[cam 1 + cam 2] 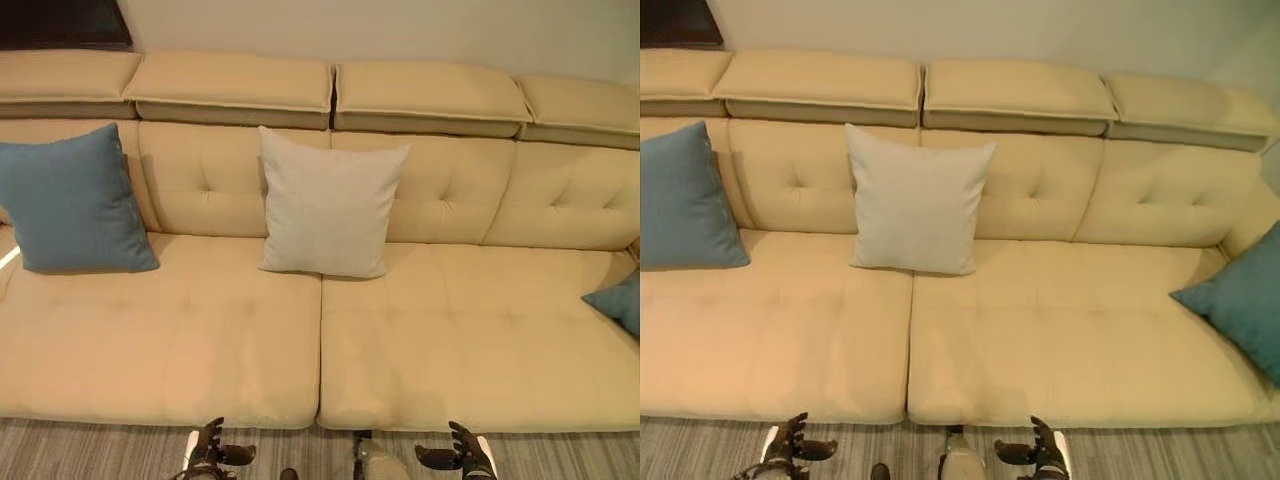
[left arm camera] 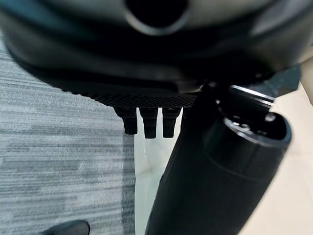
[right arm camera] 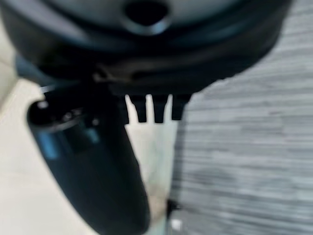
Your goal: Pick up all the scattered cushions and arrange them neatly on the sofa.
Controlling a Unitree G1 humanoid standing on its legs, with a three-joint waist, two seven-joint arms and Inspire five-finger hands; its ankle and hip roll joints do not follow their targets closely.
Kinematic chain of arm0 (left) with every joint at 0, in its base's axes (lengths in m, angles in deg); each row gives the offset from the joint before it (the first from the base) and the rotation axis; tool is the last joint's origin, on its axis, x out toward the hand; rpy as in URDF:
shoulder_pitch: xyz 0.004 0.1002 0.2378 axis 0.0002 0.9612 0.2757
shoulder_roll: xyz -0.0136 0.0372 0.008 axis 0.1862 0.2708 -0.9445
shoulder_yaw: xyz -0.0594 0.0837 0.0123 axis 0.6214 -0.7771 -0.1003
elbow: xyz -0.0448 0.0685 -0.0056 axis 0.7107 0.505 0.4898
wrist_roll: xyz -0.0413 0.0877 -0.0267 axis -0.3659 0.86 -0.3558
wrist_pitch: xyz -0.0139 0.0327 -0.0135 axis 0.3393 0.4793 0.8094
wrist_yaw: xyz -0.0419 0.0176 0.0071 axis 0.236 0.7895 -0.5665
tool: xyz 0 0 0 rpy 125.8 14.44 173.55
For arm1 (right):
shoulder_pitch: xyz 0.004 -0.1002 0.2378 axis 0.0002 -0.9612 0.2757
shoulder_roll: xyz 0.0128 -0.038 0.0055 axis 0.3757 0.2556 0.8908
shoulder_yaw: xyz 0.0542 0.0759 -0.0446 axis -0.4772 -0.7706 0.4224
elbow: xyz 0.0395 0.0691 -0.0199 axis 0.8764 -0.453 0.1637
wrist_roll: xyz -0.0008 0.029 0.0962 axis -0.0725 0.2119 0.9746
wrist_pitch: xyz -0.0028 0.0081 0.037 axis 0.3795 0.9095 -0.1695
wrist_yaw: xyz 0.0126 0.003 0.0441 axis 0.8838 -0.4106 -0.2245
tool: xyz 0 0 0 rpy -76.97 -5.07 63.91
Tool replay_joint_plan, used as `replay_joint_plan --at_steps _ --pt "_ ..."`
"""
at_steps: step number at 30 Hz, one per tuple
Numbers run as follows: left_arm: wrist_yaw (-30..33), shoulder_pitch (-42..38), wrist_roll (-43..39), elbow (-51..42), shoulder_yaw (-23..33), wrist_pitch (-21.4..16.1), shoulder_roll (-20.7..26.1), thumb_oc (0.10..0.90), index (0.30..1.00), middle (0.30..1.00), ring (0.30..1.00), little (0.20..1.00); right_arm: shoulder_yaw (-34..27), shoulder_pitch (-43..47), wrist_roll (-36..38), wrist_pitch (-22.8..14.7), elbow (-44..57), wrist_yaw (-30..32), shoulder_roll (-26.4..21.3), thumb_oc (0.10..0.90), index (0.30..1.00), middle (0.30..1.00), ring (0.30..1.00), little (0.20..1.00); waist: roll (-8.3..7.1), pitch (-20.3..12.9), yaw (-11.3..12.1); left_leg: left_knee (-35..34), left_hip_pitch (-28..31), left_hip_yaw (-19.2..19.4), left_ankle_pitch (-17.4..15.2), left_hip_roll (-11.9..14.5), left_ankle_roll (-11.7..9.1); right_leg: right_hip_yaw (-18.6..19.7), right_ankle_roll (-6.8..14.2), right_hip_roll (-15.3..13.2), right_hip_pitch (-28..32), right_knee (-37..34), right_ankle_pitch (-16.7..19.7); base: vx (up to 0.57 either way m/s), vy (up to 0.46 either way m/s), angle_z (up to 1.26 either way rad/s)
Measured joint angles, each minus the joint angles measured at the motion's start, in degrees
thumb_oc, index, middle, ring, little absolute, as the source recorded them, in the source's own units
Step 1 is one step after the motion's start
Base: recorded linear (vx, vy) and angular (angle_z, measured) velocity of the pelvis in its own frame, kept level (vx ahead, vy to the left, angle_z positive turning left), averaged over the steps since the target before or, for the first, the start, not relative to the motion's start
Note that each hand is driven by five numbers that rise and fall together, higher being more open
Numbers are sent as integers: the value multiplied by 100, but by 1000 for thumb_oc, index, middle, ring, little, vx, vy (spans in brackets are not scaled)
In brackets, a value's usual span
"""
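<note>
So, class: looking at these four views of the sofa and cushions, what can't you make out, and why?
- Teal cushion: cut off by the right edge in both eye views.
- Blue cushion: left side cropped in the right eye view.
- Left hand and right hand: cut by the bottom edge.
- Floor in front of the sofa: mostly out of frame.

Both hands hang low in front of the robot, empty, each at the end of its own arm and well apart from the other. The left hand [image 1: 212, 450] holds its fingers loosely straight, with the thumb standing out inward toward the other hand. The right hand [image 1: 462, 452] mirrors it, fingers relaxed and its thumb pointing back toward the left. In each wrist view the fingers [image 2: 145, 122] show as a short straight row beside the thick dark thumb [image 3: 98, 171], open and holding nothing.
</note>
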Motion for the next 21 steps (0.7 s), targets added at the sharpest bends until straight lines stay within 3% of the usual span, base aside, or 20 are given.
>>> replay_joint_plan --at_steps 2,3,6,7,9,11,12,14,16,18,21 --pt "4 49 0 10 42 1 21 800 900 900 900 900 16 29 4 -3 25 -5 2 800 900 900 900 900 191 37 72 -124 36 -31 106 247 -70 38 43 308 72 636 -338 -149 -44 -3" --pt "-7 15 4 54 48 60 57 800 900 900 900 900 48 102 23 -4 -56 -9 0 800 900 900 900 900 146 24 152 -137 56 -84 130 312 -88 175 104 394 159 1318 -906 -147 -81 17" --pt "-11 54 6 119 37 113 -5 800 900 900 900 900 82 202 26 10 -167 -35 1 800 900 900 900 900 130 -69 359 -134 86 -89 139 415 -113 66 41 249 944 1203 -1577 -167 -122 2" --pt "-13 63 5 135 34 126 -4 800 900 900 900 900 109 236 26 5 -147 -43 11 800 900 900 900 900 76 -100 415 -107 69 -98 145 372 -175 69 -22 240 1204 681 -1478 -114 -130 -30" --pt "-18 133 5 232 52 203 -92 800 900 900 900 900 142 514 27 0 -167 -85 13 800 900 900 900 900 144 -140 465 66 -21 -104 224 519 -310 59 -562 510 1717 -398 -1151 -141 -158 -37" --pt "-18 177 5 215 47 216 -116 800 900 900 900 900 226 588 42 -19 -118 -91 7 800 900 900 900 900 24 -147 458 512 -360 -128 251 547 -397 102 -688 532 1830 -694 -1003 -183 -140 -11" --pt "-23 154 7 198 41 216 -118 800 900 900 900 900 232 589 52 -31 -107 -89 -23 800 900 900 900 900 23 -215 455 399 -480 -236 233 535 -441 102 -778 583 1802 -789 -942 -200 -118 7" --pt "-23 93 9 210 13 219 -156 800 900 900 900 900 215 581 92 -31 -127 -81 -81 800 900 900 900 900 120 -259 428 174 -529 -293 513 538 -562 37 -804 720 1757 -802 -925 -238 -76 15" --pt "-18 -40 9 216 -13 226 -151 800 900 900 900 900 226 551 185 -33 -147 -84 -65 800 900 900 900 900 27 -226 417 232 -637 -441 637 568 -735 -74 -824 795 1735 -822 -914 -240 -30 27" --pt "-20 -226 44 225 -37 232 -172 800 900 900 900 900 215 511 268 -32 -201 -66 -73 800 900 900 900 900 -15 -157 314 402 -830 -437 667 602 -782 -210 -913 807 1711 -921 -840 -163 6 25" --pt "-23 -226 53 232 -39 237 -189 800 900 900 900 900 204 485 278 -35 -229 -62 -75 800 900 900 900 900 13 -130 240 334 -780 -422 756 634 -915 -218 -938 826 1695 -907 -823 -171 80 2"
